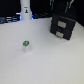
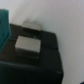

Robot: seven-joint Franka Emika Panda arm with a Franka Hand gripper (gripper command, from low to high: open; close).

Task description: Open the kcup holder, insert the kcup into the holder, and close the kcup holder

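Fingers' state indiscernible; one kcup [image 1: 25, 45] on table [image 1: 45, 60]; one kcup holder [image 1: 63, 26], two drawers shut.

The Panda arm [image 1: 65, 4] shows only at the far edge, toward the exterior view's right, as a dark, blurred shape reaching down. Its gripper [image 1: 62, 12] hangs low there. Whether the jaws are apart or closed cannot be told. The wrist view shows only bits of the fingers, at its edges.

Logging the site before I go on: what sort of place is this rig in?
Probably a lab test bench: a plain white table holding only the kcup holder, the kcup and a white post with blue light.
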